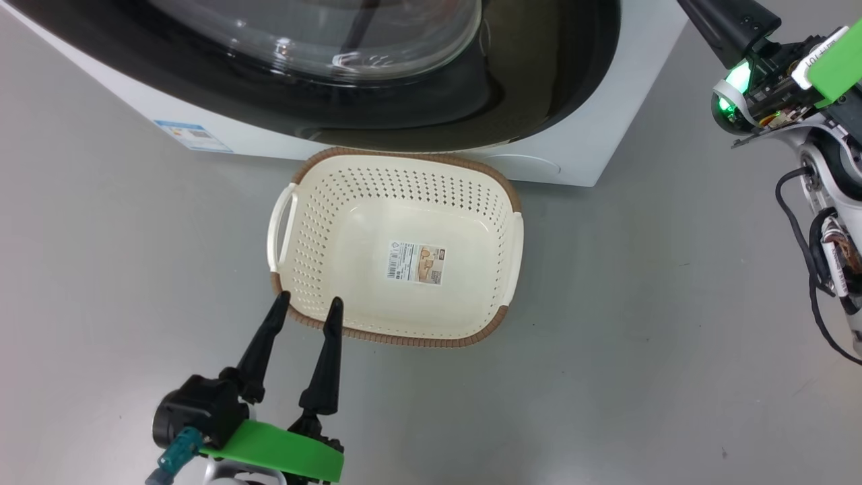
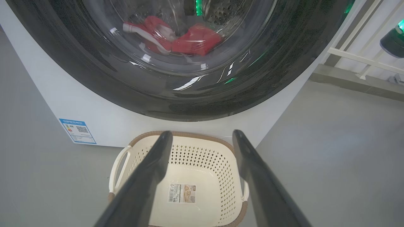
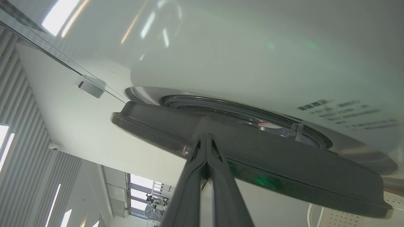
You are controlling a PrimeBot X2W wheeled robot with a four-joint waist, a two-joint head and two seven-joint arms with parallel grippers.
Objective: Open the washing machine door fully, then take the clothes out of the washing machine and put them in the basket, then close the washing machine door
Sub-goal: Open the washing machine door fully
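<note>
The washing machine (image 1: pixel 592 135) stands white at the top of the head view. The black rim of the washing machine door (image 1: pixel 404 114) and its glass bowl hang over the basket (image 1: pixel 404 340), which is cream, bare inside and on the floor. My left gripper (image 1: pixel 308 302) is open, its tips just above the basket's near left rim. Through the door glass (image 2: pixel 176 101) I see the red clothes (image 2: pixel 195 39) in the drum. My right gripper (image 3: pixel 206 136) is shut, its tips against the edge of the door rim (image 3: pixel 284 164), which stands slightly away from the white front (image 3: pixel 252 47).
A blue-edged label (image 1: pixel 192 135) sits low on the machine's front. Grey floor (image 1: pixel 640 303) spreads to both sides of the basket. My right arm's wrist and cables (image 1: pixel 808 168) hang at the right edge. A white railing (image 2: pixel 363 56) runs beside the machine.
</note>
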